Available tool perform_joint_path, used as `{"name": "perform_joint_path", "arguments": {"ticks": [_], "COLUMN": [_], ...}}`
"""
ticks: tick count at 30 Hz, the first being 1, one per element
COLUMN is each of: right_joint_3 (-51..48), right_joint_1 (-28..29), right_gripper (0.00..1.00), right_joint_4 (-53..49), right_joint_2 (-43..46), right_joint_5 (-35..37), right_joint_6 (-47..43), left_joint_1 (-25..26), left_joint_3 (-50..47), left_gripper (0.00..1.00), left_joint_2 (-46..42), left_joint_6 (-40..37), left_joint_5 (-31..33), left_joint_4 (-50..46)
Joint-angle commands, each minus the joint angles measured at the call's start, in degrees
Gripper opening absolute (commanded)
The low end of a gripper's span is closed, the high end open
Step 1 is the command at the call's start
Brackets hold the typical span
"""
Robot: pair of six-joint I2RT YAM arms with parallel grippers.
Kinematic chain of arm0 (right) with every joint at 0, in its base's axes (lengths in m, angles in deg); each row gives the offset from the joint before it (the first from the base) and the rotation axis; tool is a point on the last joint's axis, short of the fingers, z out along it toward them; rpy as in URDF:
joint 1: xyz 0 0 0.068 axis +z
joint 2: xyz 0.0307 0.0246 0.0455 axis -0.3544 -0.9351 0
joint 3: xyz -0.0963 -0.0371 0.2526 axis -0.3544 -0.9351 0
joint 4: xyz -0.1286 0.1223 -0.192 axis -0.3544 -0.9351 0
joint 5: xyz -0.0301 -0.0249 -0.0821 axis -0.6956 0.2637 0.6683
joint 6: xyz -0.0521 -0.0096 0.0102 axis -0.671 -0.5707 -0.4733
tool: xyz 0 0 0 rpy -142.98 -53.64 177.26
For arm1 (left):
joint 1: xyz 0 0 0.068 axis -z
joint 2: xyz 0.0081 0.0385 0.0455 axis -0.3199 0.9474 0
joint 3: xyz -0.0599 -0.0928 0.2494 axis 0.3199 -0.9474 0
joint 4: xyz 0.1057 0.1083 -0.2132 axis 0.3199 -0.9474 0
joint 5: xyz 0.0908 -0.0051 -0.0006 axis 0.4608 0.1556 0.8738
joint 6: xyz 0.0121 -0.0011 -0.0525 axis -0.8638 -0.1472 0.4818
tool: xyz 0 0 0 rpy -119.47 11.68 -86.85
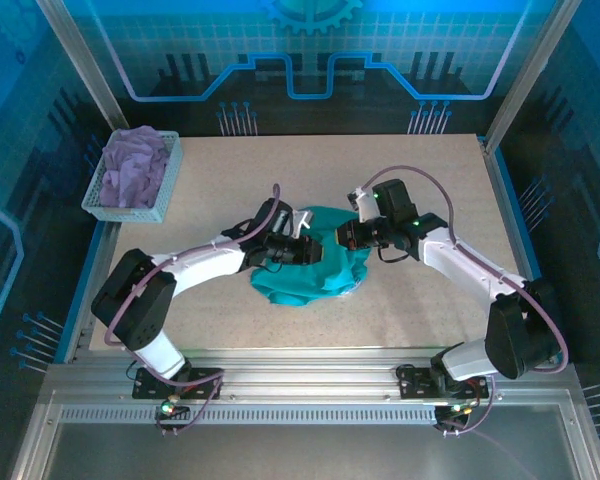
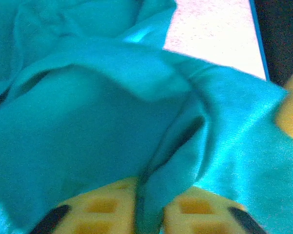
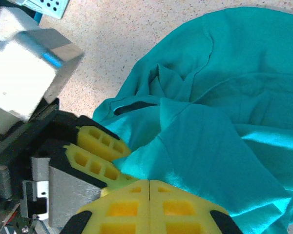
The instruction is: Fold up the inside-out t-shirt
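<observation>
From above, you have the shirt (image 1: 300,285) bunched in a crumpled heap at the middle of the table (image 1: 430,180). The left gripper (image 1: 305,249) and right gripper (image 1: 339,236) sit just beside each other, raised over its middle. The basket (image 1: 172,175) sits well apart at the far left. I judge you are at the opening step, taking hold so the heap can be lifted and spread flat, with no fold made yet. In the left wrist view, the left gripper (image 2: 149,217) is closed tight on a ridge of teal cloth that runs up between its jaws. In the right wrist view, the right gripper (image 3: 149,204) has its jaws pressed together pad to pad. Cloth lies right at the tips, but you cannot tell whether any is caught. The shirt (image 3: 219,136) looks soft, thin and deeply creased, its layers overlapping. The next move calls for confirming that right-hand hold, then drawing both grippers up and apart slowly, so the cloth opens rather than twists.
</observation>
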Motion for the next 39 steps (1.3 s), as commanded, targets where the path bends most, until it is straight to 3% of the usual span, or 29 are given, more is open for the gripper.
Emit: {"name": "perform_joint_path", "arguments": {"ticks": [1,5,8,12,15,18,22,26,31,35,39], "right_joint_3": [-0.55,-1.24,-2.88,-4.21,-4.17,-3.91,-2.03,0.06,2.15,1.33,0.28], "right_joint_1": [-0.98,-0.81,0.03,1.2,1.45,1.67,3.5,7.2,9.54,10.06,10.7], "right_gripper": [0.0,0.1,0.25,0.39,0.43,0.48,0.58,0.62,0.58,0.29,0.08], "right_joint_4": [1.32,0.68,3.66,6.4,6.9,8.8,9.41,9.88,14.19,18.31,22.61], "right_joint_2": [2.1,4.24,8.0,13.32,16.71,18.66,17.29,13.07,7.22,5.83,4.65], "right_joint_5": [-0.17,2.8,2.74,3.1,2.75,-2.49,-10.02,-9.76,-12.47,-13.54,-14.17], "right_joint_6": [0.14,-3.99,-7.1,-10.71,-13.18,-15.24,-17.51,-17.71,-13.94,-10.59,-7.1], "left_joint_1": [-1.0,-2.03,-1.98,-2.0,-1.96,-1.96,-1.97,-2.01,-1.96,-2.04,-2.05], "left_joint_3": [2.83,3.51,6.24,10.88,15.5,20.47,26.12,28.07,27.57,27.92,27.93], "left_gripper": [0.01,0.0,0.0,0.0,0.0,0.03,0.07,0.08,0.09,0.09,0.14], "left_joint_2": [-2.21,-10.42,-16.25,-20.97,-22.16,-22.02,-20.23,-19.38,-19.28,-18.86,-18.26], "left_joint_6": [-2.43,-6.31,-10.71,-15.98,-19.42,-22.43,-24.69,-24.54,-23.89,-23.22,-22.46], "left_joint_5": [-2.72,-2.4,-2.35,-0.15,1.32,2.86,5.84,5.75,4.73,7.91,8.94], "left_joint_4": [-0.14,-4.51,-10.55,-18.39,-25.39,-32.84,-41.3,-43.86,-42.06,-42.0,-40.69]}}
